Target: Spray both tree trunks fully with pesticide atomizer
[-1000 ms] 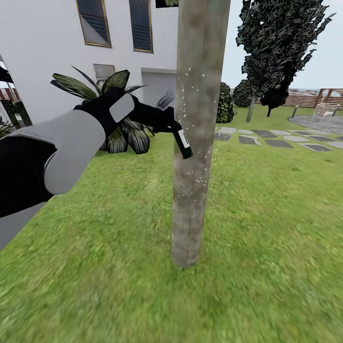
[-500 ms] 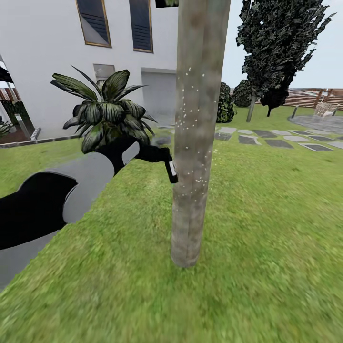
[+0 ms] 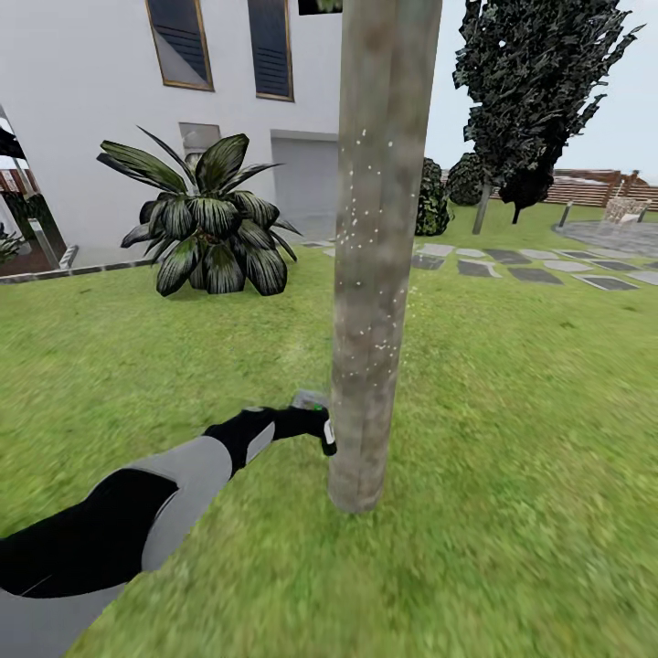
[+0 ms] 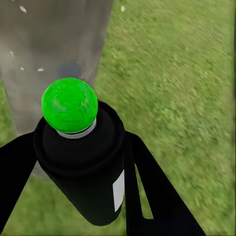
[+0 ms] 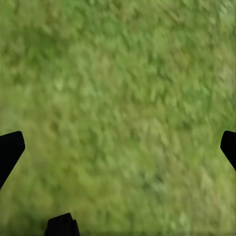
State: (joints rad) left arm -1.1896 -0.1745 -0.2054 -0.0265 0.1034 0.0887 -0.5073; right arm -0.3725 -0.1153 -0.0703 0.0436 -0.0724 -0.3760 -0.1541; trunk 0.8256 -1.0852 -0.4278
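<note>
— Grey-brown tree trunk (image 3: pixel 375 274), white flecks on its upper part. Base done?
— Seemingly not. Left gripper (image 3: pixel 315 428) fingers pinch the pesticide atomizer (image 4: pixel 81 157) just beside it, low. Right gripper (image 5: pixel 118 147) fingers spread over grass. Second tree likely remains.

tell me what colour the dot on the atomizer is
Bright green, on the atomizer; clearest in the left wrist view.

No readable text; the pesticide atomizer's (image 4: pixel 81 162) white label is blank.
</note>
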